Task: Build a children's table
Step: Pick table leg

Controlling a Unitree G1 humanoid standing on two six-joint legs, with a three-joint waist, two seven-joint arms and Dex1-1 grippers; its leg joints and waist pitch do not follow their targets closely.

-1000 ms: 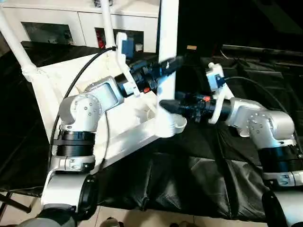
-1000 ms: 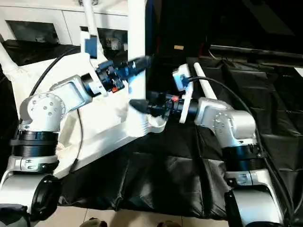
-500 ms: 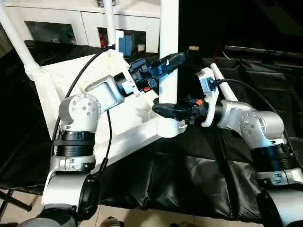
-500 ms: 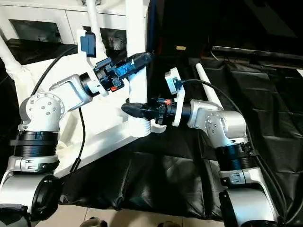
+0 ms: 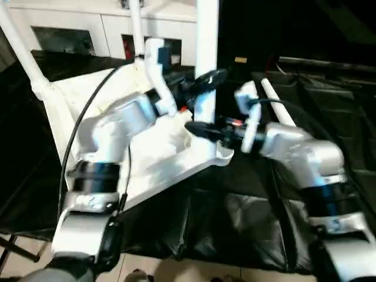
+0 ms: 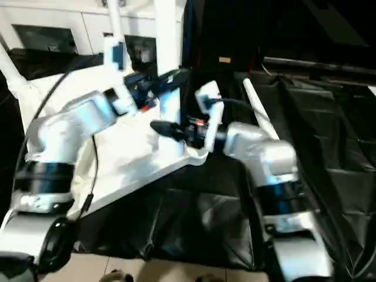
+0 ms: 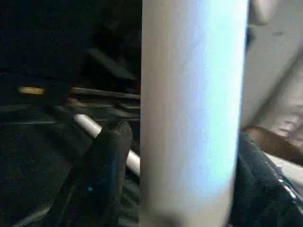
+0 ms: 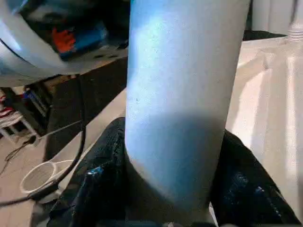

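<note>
The white tabletop [image 5: 76,103] lies underside up and tilted on the black cloth. A white leg [image 5: 207,35] stands upright in its near corner socket [image 5: 220,154]. My left gripper [image 5: 208,77] is shut on this leg at mid height, and in the left wrist view its black fingers [image 7: 104,161] press the tube's sides. Lower down, just above the socket, my right gripper [image 5: 194,128] is shut on the same leg [image 8: 180,85], fingers [image 8: 94,189] hugging it. Two more legs [image 5: 20,53] [image 5: 135,23] rise from the far corners.
A loose white leg [image 5: 276,106] lies on the black cloth [image 5: 235,223] behind my right arm. The white glass-door cabinet [image 5: 64,32] stands behind the tabletop. Tiled floor [image 5: 176,273] shows past the cloth's near edge.
My right gripper has slid left and shut around the leg's lower part. Both arms are moving, and the socket corner has shifted slightly up and to the right.
</note>
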